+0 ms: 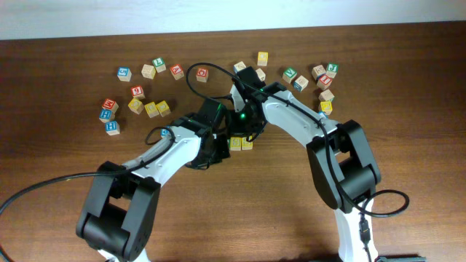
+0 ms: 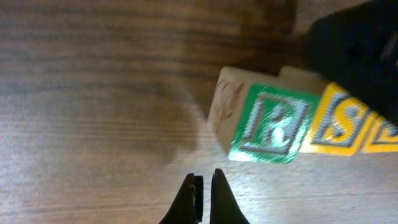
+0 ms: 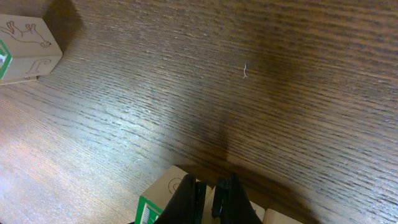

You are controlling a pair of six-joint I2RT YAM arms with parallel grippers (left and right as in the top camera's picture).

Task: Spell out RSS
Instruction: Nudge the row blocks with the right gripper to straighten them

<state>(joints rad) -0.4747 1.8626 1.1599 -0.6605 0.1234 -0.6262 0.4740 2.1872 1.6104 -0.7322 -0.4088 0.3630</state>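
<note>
Left pincer pressed together, empty, beside green R cube; right pincer likewise, overhanging yellow cubes; loose blocks scattered beyond.

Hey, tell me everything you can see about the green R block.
The green R block is a small cube of pale wood, one face green with a white framed R, a neighbouring side bare with a faint line drawing. It sits on the brown table, heading a row, its side against a yellow S block. Nothing grips it.
</note>
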